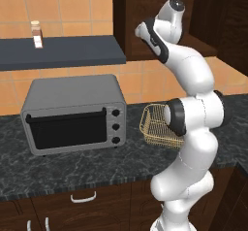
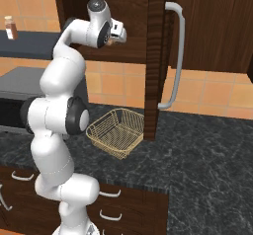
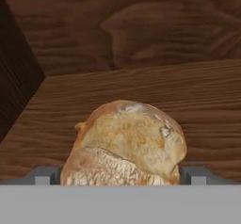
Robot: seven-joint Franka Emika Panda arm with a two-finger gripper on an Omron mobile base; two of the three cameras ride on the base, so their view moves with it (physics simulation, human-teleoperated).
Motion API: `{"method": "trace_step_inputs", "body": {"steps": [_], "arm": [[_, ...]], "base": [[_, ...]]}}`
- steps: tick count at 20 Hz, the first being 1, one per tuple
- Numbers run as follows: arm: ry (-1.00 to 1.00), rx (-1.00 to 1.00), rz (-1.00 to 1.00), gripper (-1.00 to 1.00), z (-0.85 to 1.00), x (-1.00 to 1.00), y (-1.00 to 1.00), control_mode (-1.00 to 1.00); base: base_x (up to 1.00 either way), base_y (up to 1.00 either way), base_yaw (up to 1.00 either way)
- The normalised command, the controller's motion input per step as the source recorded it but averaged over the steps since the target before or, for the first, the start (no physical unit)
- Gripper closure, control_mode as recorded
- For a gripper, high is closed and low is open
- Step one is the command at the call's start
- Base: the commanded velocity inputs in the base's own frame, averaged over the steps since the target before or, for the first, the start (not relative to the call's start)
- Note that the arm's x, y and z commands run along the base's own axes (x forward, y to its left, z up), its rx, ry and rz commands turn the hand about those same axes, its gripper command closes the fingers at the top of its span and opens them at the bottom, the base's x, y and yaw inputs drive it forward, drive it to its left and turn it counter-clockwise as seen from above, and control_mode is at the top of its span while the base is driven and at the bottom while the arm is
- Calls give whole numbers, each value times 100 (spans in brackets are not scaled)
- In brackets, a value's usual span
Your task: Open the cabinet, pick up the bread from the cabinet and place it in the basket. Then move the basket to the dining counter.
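The bread [image 3: 132, 140], a tan-brown crusty roll, lies on the wooden cabinet shelf [image 3: 141, 84] right in front of the hand. My gripper [image 3: 121, 175] is open, with one fingertip [image 3: 44, 175] on each side of the roll and a small gap at each. In the right base view the hand [image 2: 116, 31] reaches into the dark cabinet [image 2: 128, 12], whose door [image 2: 155, 56] stands swung out edge-on with its silver bar handle [image 2: 178, 56]. The golden wire basket [image 2: 117, 132] [image 1: 157, 125] sits on the black granite counter below the cabinet, with nothing in it.
A grey toaster oven [image 1: 72, 113] stands on the counter [image 1: 72, 167] left of the basket. Above it a dark wall shelf [image 1: 63, 50] carries a spice jar [image 1: 36, 33]. Drawers with curved handles [image 2: 111, 193] run under the counter. The open door hangs just right of the basket.
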Motion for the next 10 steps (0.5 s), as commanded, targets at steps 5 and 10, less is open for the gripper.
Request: {"method": "trace_step_inputs", "body": {"steps": [5,10], "arm": [[1,0,0,-100,-22,32,0,-100],[-2,0,4,100,-28,12,0,-100]], "base": [[0,0,0],[0,0,0]]}}
